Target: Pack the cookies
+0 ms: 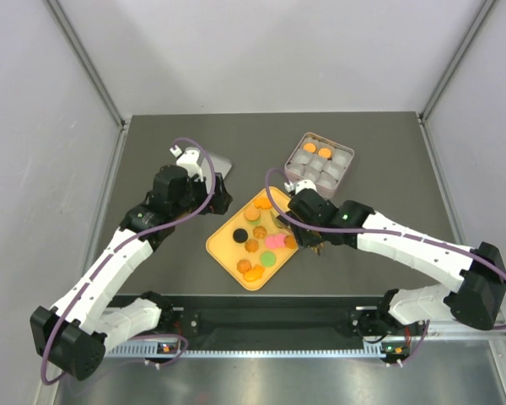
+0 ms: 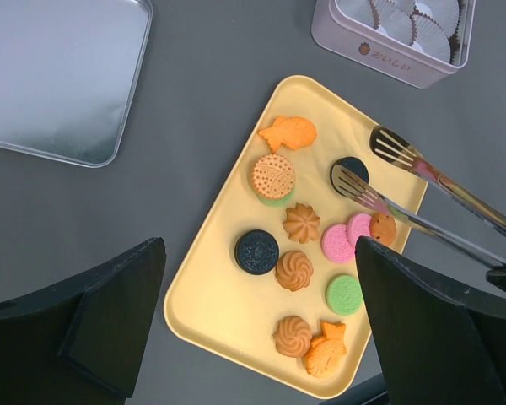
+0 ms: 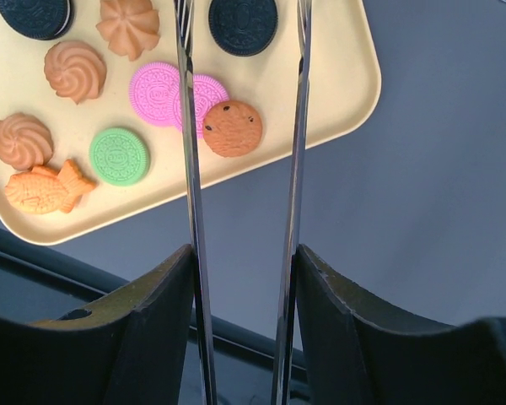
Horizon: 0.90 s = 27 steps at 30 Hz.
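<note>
The orange tray (image 2: 211, 295) sits mid-table (image 1: 379, 135), closer to the near edge. On it lie a dozen cookies (image 2: 302, 223): orange swirls and fish, two black, two pink, one green. Toward the far right corner, the pink tin (image 2: 388, 61) holds grey paper cups (image 2: 430, 34), and two far cups have orange cookies in them. A silver lid (image 2: 59, 76) lies far left. The right gripper (image 3: 244, 253) clamps tongs (image 2: 391, 146), whose tips are spread over the tray. The left gripper (image 2: 260, 253) gapes wide and is empty.

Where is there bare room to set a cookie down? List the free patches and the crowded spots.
Free: the tabletop between the silver lid and the tray; the tray's left corner beside the left black cookie. Crowded: around the pink cookies, where tongs held by the right tool hover.
</note>
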### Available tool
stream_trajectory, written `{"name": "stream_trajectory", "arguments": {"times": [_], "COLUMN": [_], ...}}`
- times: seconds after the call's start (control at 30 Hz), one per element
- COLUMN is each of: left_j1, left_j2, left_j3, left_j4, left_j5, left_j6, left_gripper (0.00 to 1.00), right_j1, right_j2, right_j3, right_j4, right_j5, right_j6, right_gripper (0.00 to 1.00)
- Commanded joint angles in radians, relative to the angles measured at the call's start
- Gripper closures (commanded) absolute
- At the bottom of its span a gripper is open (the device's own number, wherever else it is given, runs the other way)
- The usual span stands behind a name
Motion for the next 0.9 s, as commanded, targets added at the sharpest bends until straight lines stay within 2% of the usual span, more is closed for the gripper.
{"name": "stream_trajectory", "arguments": {"times": [0.0,0.57,0.87], "left_j1": [0.005,0.005,0.005], "left_j2": [-0.009,-0.013,-0.012], "left_j3": [-0.002,0.0,0.001], "left_j4": [0.019,0.017,0.016], "left_j5": [0.0,0.004,0.01], "left_j6": [0.003,0.005,0.006], "left_gripper": [0.01,0.01,0.01], "right_j1": [0.022,0.042,0.036], "right_j2": [-0.002,0.04,0.058], "right_j3": [-0.003,0.003,0.021], "right_j4": [0.03,0.012,-0.002], "right_j5": [-0.004,0.026,-0.011], "right_j6": [0.014,0.027,-0.016], "right_gripper": [0.51,0.52,0.57]}}
